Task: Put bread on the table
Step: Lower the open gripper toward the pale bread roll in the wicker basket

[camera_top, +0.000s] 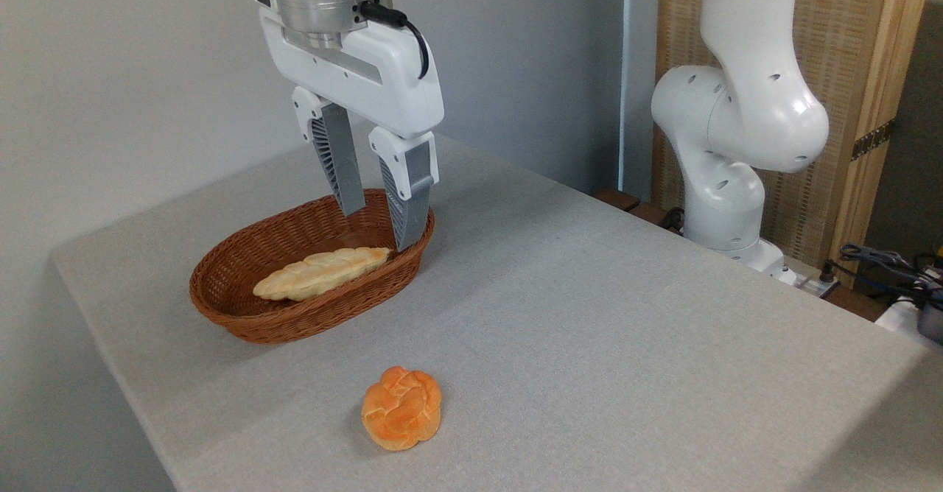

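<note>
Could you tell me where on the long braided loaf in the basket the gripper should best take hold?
Probably its middle, from above: the bread lies flat along the basket, whose walls block the sides. The open gripper should span its narrow width.

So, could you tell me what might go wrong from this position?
The open gripper hangs over the far right end of the wicker basket, near the bread's pointed tip; a grasp there may slip or tilt the loaf. One finger looks close to the rim and might catch it.
</note>
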Robot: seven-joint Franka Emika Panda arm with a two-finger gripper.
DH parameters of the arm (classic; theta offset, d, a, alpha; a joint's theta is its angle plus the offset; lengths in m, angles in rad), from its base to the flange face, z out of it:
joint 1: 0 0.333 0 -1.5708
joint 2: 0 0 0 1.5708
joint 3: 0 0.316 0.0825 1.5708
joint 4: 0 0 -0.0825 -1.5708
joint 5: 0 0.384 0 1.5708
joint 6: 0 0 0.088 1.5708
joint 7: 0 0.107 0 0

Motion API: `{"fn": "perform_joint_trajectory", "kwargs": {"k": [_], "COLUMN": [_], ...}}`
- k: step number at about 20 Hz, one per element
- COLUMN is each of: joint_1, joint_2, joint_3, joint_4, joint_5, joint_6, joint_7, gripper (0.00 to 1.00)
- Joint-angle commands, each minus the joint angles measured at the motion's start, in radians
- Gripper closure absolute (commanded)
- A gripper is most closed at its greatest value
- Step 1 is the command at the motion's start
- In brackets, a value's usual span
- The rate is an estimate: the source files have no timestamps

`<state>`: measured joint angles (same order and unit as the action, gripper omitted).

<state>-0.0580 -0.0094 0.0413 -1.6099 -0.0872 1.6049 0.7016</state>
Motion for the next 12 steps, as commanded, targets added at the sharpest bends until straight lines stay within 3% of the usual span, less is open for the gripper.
{"fn": "perform_joint_trajectory", "kwargs": {"k": [1,9,12], "joint_1": [0.0,0.0,0.0], "joint_2": [0.005,0.0,-0.026], "joint_3": [0.006,-0.009,-0.098], "joint_4": [0.016,0.008,-0.094], "joint_5": [-0.016,-0.016,-0.026], "joint_6": [-0.008,-0.005,0.116], "joint_7": [0.006,0.006,-0.005], "gripper": [0.0,0.0,0.0]}}
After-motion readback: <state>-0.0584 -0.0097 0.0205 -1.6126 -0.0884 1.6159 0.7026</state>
